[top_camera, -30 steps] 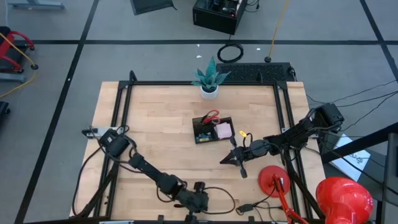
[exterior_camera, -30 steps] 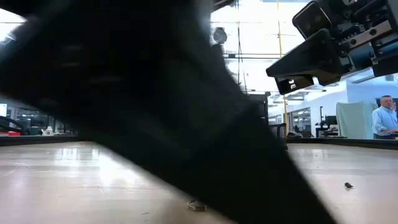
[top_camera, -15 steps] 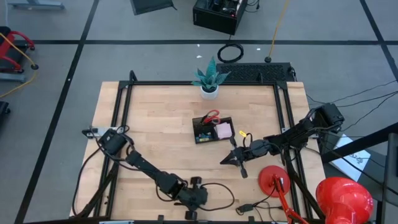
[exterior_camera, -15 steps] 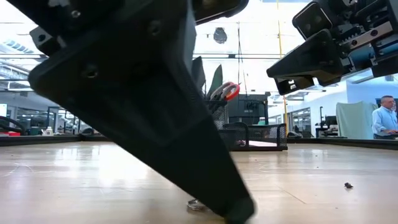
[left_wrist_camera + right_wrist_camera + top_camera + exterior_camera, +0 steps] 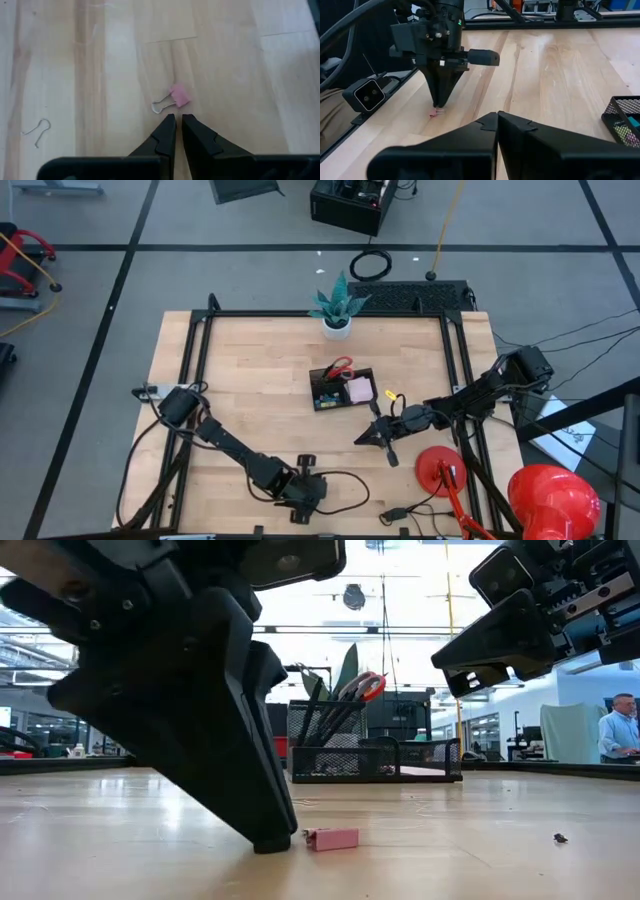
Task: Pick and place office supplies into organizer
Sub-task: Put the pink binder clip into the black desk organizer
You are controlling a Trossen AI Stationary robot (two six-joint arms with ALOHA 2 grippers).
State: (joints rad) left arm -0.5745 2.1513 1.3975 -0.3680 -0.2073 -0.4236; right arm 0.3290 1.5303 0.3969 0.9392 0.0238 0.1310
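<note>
slipping is the main worry from here, in my judgement: the pink binder clip point(image 5: 173, 97) is small and lies flat on the bare wooden table point(image 5: 250, 380), and the left gripper point(image 5: 175, 120) stands with its fingers slightly apart, tips down just beside it, so it would have to part them further and straddle the clip before closing; a closure that catches only the thin wire handle, or a tip that nudges the clip sideways, could skid it across the smooth wood or flick it away. the clip sits just ahead of the left gripper's tips, near but apparently not touching, pink body away from the fingers and wire loop off to one side; the low view shows the same clip point(image 5: 331, 838) on the wood right at the foot of the gripper's dark finger. a loose bent wire point(image 5: 39, 131) lies well apart from it. all this is at the near edge of the table, well apart from the black mesh organizer point(image 5: 343, 388) in the middle, which already holds red-handled scissors point(image 5: 363, 686) and a pink pad. the right gripper point(image 5: 375, 438) hovers over the table near the organizer, its fingers together, holding nothing.
</note>
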